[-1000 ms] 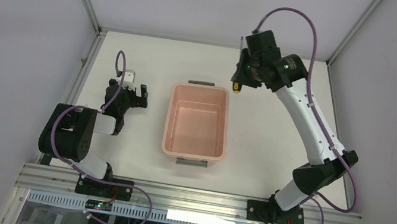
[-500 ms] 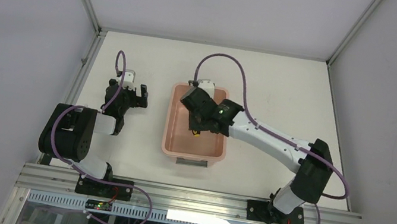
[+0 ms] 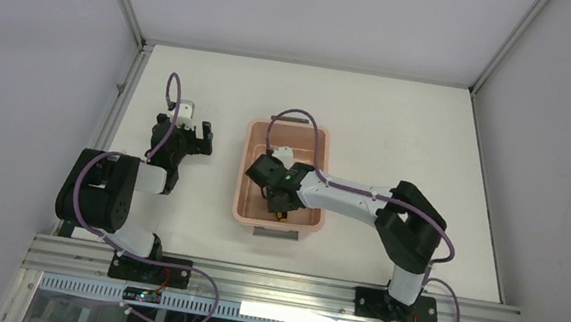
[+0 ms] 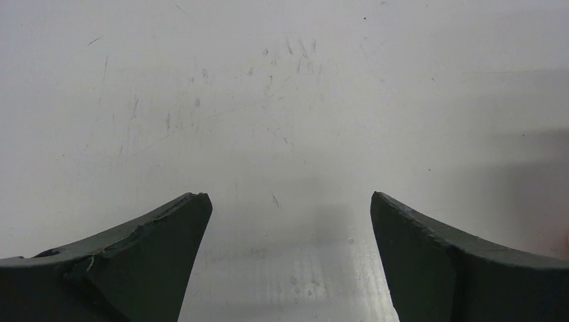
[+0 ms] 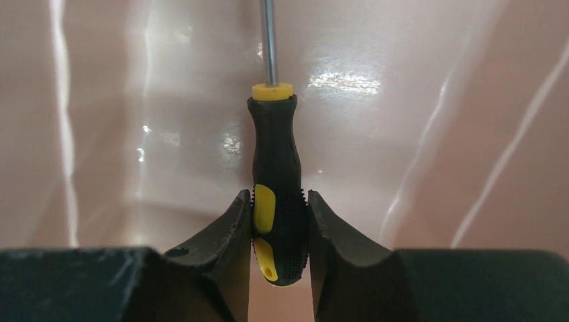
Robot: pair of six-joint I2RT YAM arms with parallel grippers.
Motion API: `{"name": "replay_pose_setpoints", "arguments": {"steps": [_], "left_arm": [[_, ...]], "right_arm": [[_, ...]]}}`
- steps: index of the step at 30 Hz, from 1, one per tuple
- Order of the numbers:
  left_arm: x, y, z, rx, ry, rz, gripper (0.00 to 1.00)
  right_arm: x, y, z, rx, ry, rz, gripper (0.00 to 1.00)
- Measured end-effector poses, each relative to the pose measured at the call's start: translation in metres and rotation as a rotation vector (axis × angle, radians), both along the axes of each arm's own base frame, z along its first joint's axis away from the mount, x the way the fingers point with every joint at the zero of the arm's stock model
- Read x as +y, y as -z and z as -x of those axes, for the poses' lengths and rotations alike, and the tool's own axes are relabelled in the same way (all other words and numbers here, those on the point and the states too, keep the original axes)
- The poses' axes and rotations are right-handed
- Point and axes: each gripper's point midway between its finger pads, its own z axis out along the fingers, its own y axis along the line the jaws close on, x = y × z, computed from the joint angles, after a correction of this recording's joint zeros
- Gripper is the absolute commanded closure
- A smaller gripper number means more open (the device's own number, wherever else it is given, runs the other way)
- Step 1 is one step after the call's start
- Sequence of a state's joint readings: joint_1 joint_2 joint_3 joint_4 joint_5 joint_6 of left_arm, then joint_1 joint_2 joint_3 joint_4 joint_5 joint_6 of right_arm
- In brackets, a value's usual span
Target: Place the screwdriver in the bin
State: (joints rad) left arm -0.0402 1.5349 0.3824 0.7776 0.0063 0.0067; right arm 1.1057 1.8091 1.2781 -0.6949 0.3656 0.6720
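**Screwdriver held inside the bin by the right gripper**

The right gripper [image 5: 278, 204] was closed narrowly on the screwdriver [image 5: 276, 161], and its dark curved fingers [image 5: 221, 235] pinched the lower handle from both sides. The handle was black with yellow inlays and a fine knurled texture where it was gripped. It ended in a yellow collar, from which a thin bright metal shaft ran straight away from the wrist camera and out of that view.

The bin [image 3: 241, 206] was a pale pink, glossy plastic tub, rectangular with rounded corners. A grey handle [image 3: 276, 232] showed at its near short end. The gripper and the tool were down inside the bin, towards its near half, with smooth pink walls reflecting light all round them. Whether the shaft tip touched the floor of the bin could not be told.

A purple cable [image 3: 299, 119] looped from the right wrist over the far rim of the bin.

The left gripper [image 4: 285, 201] stood well apart to the left of the bin. Its jaws were wide apart over the white, finely scratched table [image 3: 407, 137], and it held nothing.
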Motion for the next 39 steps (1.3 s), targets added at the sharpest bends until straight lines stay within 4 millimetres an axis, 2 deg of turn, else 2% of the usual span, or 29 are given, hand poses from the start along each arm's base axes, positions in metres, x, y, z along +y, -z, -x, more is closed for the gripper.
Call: {"name": "replay_pose_setpoints", "arguments": {"steps": [3, 6, 9, 12, 15, 17, 20, 22, 25, 28, 29, 33, 39], "left_arm": [[0.000, 0.000, 0.000, 0.000, 0.000, 0.000, 0.01], [0.000, 0.000, 0.000, 0.000, 0.000, 0.000, 0.01], [0.000, 0.000, 0.000, 0.000, 0.000, 0.000, 0.01], [0.000, 0.000, 0.000, 0.000, 0.000, 0.000, 0.01], [0.000, 0.000, 0.000, 0.000, 0.000, 0.000, 0.01], [0.000, 0.000, 0.000, 0.000, 0.000, 0.000, 0.01], [0.000, 0.000, 0.000, 0.000, 0.000, 0.000, 0.01], [0.000, 0.000, 0.000, 0.000, 0.000, 0.000, 0.01], [0.000, 0.000, 0.000, 0.000, 0.000, 0.000, 0.01], [0.000, 0.000, 0.000, 0.000, 0.000, 0.000, 0.01], [0.000, 0.000, 0.000, 0.000, 0.000, 0.000, 0.01], [0.000, 0.000, 0.000, 0.000, 0.000, 0.000, 0.01], [0.000, 0.000, 0.000, 0.000, 0.000, 0.000, 0.01]], "right_arm": [[-0.001, 0.017, 0.003, 0.035, 0.011, 0.029, 0.66], [-0.004, 0.025, 0.006, 0.056, 0.029, 0.053, 0.55], [-0.001, 0.021, 0.005, 0.056, 0.043, 0.045, 0.37], [0.006, 0.007, 0.000, 0.038, 0.042, 0.012, 0.28], [0.013, -0.021, -0.006, 0.001, 0.027, -0.031, 0.13], [0.017, -0.055, -0.015, -0.057, 0.011, -0.076, 0.02], [0.019, -0.115, -0.032, -0.159, 0.002, -0.160, 0.01], [0.012, -0.151, -0.046, -0.226, 0.015, -0.203, 0.01], [-0.025, -0.196, -0.075, -0.322, 0.083, -0.223, 0.01], [-0.081, -0.217, -0.105, -0.378, 0.191, -0.178, 0.01], [-0.091, -0.219, -0.108, -0.383, 0.209, -0.166, 0.01], [-0.164, -0.219, -0.132, -0.394, 0.361, -0.073, 0.01], [-0.273, -0.202, -0.141, -0.352, 0.607, 0.039, 0.01]]}}
